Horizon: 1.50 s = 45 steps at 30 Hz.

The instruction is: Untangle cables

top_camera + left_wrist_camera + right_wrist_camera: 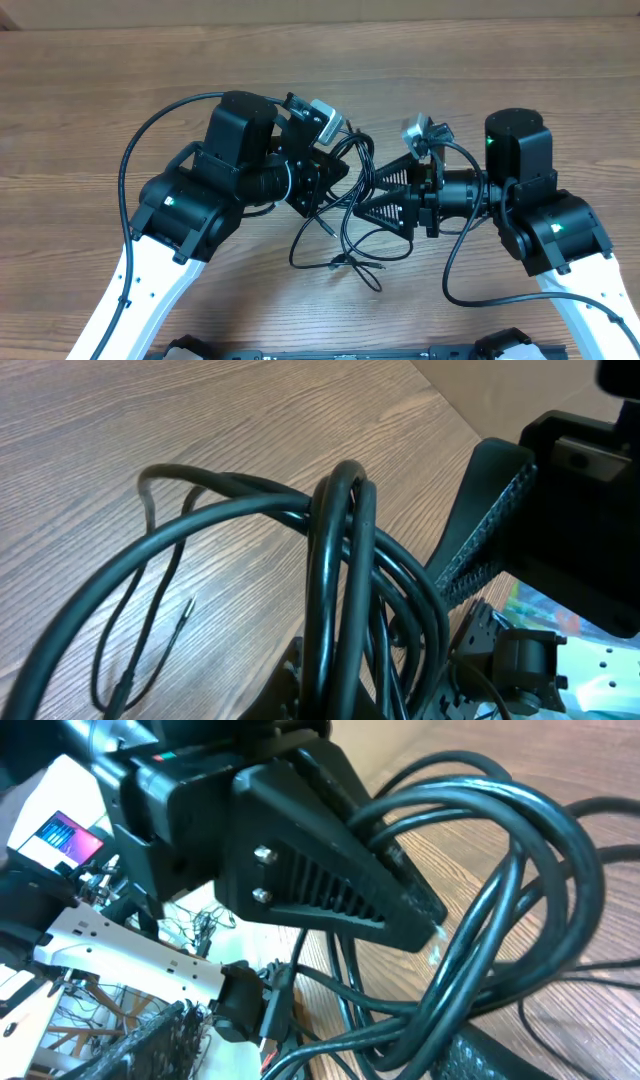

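In the overhead view, the cables (345, 240) were seen bunched in one knot between the two grippers, with loose loops trailing onto the table (100, 60) nearer the robot's base. No cord was laid out apart, so the untangling was judged barely begun, with nearly all of it left. Two arms and two grippers were counted. The cords could not be counted, though several strands were made out. The left gripper (335, 180) was pressed together at the bundle. The fingers of the right gripper (372, 198) were spread, just beside the knot.

In the left wrist view, the cables (335, 560) were shown as one thick loop crossed by several strands, lifted above the wood. One thin end with a pale tip (187, 603) was counted. One finger (485, 530) of the right gripper was seen near the loop, and contact could not be told.

In the right wrist view, the left gripper (425, 915) was seen pinched on the cables (540, 830), and at least four strands were counted.
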### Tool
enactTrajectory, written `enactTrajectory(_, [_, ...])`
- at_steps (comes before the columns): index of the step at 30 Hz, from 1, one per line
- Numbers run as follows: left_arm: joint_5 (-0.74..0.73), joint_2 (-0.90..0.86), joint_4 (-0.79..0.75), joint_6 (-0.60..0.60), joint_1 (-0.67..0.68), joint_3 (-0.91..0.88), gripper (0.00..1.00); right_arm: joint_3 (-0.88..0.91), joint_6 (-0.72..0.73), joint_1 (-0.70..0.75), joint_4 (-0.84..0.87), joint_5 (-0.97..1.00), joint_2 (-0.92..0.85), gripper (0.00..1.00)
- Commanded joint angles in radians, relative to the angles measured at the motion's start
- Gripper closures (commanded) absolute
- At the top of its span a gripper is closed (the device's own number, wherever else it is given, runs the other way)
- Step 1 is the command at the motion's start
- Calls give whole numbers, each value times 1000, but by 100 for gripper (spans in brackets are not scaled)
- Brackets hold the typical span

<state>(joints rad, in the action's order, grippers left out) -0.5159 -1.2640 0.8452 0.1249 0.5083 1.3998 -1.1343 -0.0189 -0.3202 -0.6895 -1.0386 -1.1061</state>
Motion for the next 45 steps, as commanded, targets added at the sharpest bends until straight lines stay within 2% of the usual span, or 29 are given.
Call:
enactTrajectory(1, [-10, 15, -8, 27, -3, 10, 96, -24, -8, 1, 35, -71, 11, 31])
enactTrajectory(8, [-137, 15, -23, 32, -3, 10, 96, -24, -8, 1, 50, -73, 5, 31])
enactTrajectory(20, [-138, 15, -10, 30, -3, 10, 96, -24, -9, 1, 75, -47, -3, 33])
enactTrajectory(21, [-136, 15, -3, 27, -3, 10, 96, -24, -9, 1, 85, -47, -3, 37])
enactTrajectory(23, [-126, 15, 6, 28, -3, 10, 96, -24, -9, 1, 105, -47, -3, 52])
enactTrajectory(24, [-114, 15, 12, 29, -3, 10, 96, -24, -9, 1, 112, -47, -3, 66])
enactTrajectory(25, [-100, 15, 16, 29, -3, 10, 96, -24, -9, 1, 115, -48, -3, 75])
enactTrajectory(26, [-82, 15, 21, 32, -3, 10, 96, -24, -8, 1, 116, -48, -3, 89])
enactTrajectory(27, [-74, 15, 23, 38, -3, 10, 96, -24, -8, 1, 116, -48, -3, 96])
enactTrajectory(30, [-47, 15, 22, 55, -3, 10, 96, -24, -8, 1, 117, -77, -3, 96])
enactTrajectory(35, [103, 15, 24, 181, -4, 10, 96, -24, -9, 1, 116, -93, -3, 96])
enactTrajectory(43, [366, 15, 71, 443, -5, 10, 96, -24, -17, 1, 117, -117, -3, 96])
enactTrajectory(45, [453, 15, 108, 547, -5, 10, 96, -24, -17, 1, 119, -116, -3, 96])
